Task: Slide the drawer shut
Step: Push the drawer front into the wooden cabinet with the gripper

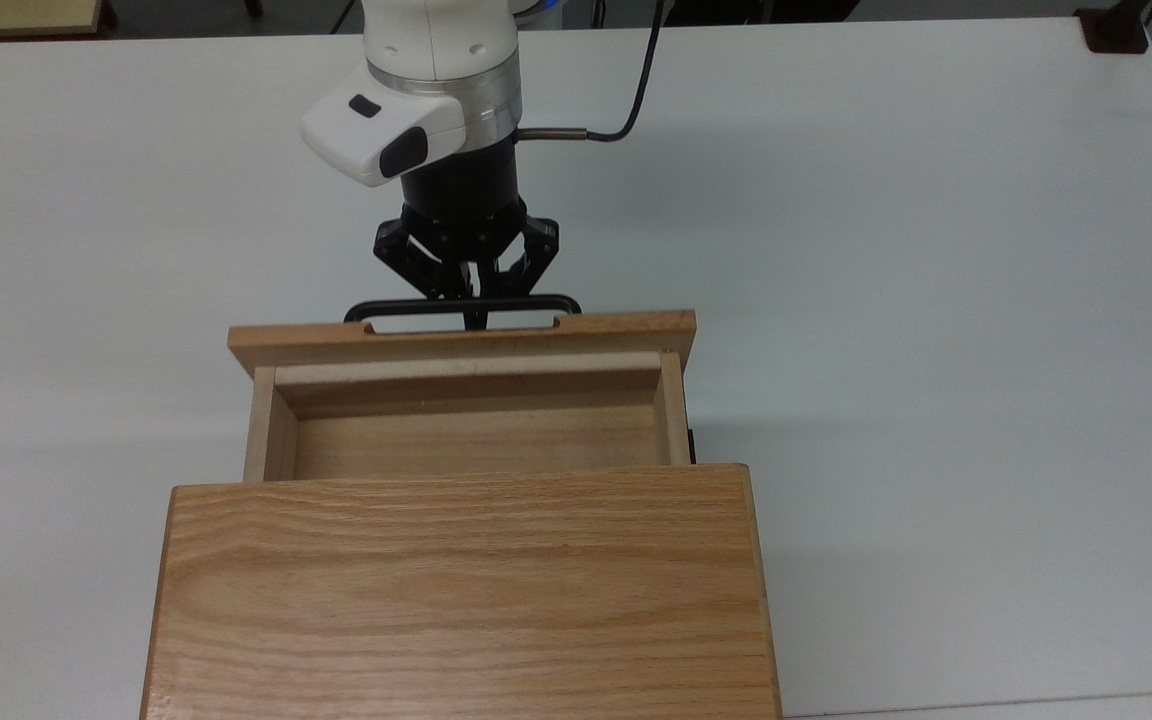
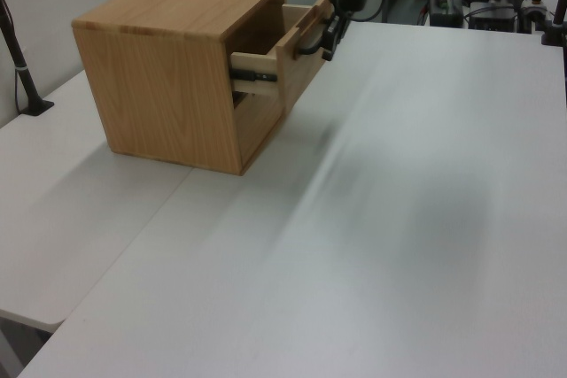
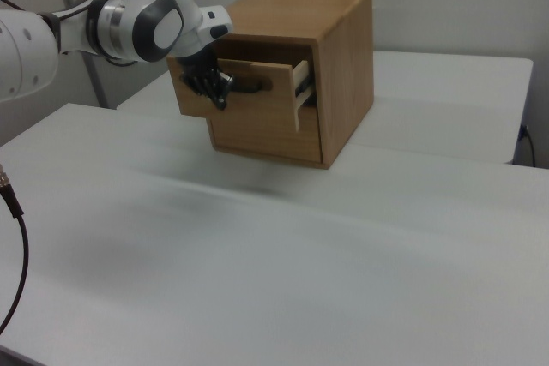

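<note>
The drawer [image 1: 461, 342] sticks partway out of the oak cabinet [image 1: 461, 590], its wider front panel facing the arm. A thin black bar handle [image 1: 396, 303] runs across that panel. My gripper [image 1: 476, 312] is shut, its tips pressed against the middle of the handle and the front panel, holding nothing. In the left view the drawer [image 2: 297, 59] juts a short way from the cabinet [image 2: 177, 68], with the gripper [image 2: 330, 39] against its face. The right view has the gripper [image 3: 220, 92] on the drawer front [image 3: 257, 100].
The cabinet stands on a white table [image 1: 936, 300] with open surface all around. A black clamp [image 1: 1116, 30] sits at the top view's far right corner. A black post [image 2: 18, 50] stands at the left view's left edge. The arm's cable [image 1: 636, 100] trails behind the wrist.
</note>
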